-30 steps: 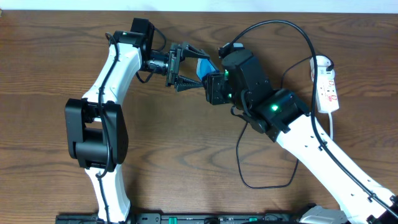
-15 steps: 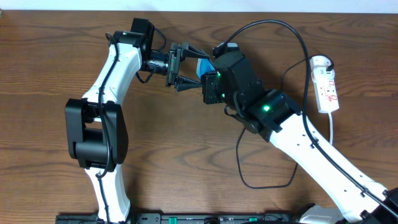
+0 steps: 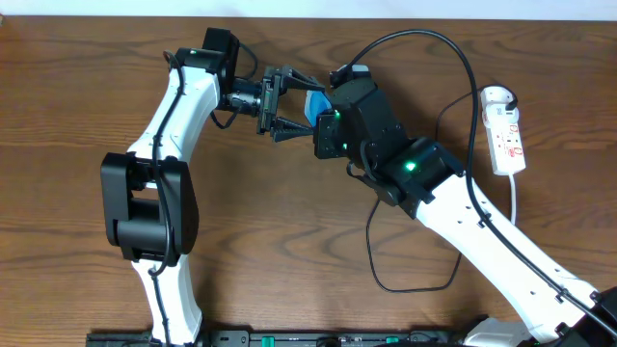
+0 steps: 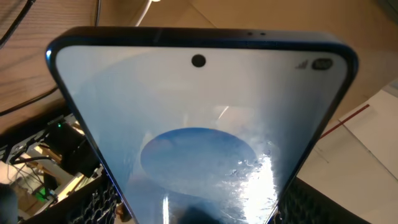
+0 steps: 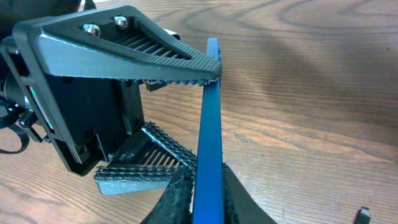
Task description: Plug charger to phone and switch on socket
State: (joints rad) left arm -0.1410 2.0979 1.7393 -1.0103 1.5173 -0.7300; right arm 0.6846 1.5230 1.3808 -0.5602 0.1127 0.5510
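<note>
The phone (image 3: pixel 316 101), with its cyan-blue screen, is held off the table between both grippers. My left gripper (image 3: pixel 305 106) grips it across its width; in the left wrist view the phone (image 4: pixel 199 124) fills the frame, with its camera hole at the far end. My right gripper (image 3: pixel 321 123) is shut on the phone's flat faces. The right wrist view shows the phone's blue edge (image 5: pixel 208 124) between my right fingers (image 5: pixel 205 196), with the left gripper (image 5: pixel 200 118) behind it. The black charger cable (image 3: pixel 424 34) runs under the right arm; its plug tip is hidden. The white socket (image 3: pixel 506 130) lies at the far right.
The charger cable hangs in a loop (image 3: pixel 415 287) on the table under the right arm. The socket's white cord (image 3: pixel 514 198) runs down towards the front right. Brown wooden table (image 3: pixel 58 116) all round.
My right gripper moved left and up onto the phone between the earliest frame and half a second ago, then stayed. The left arm and the phone have not moved.
</note>
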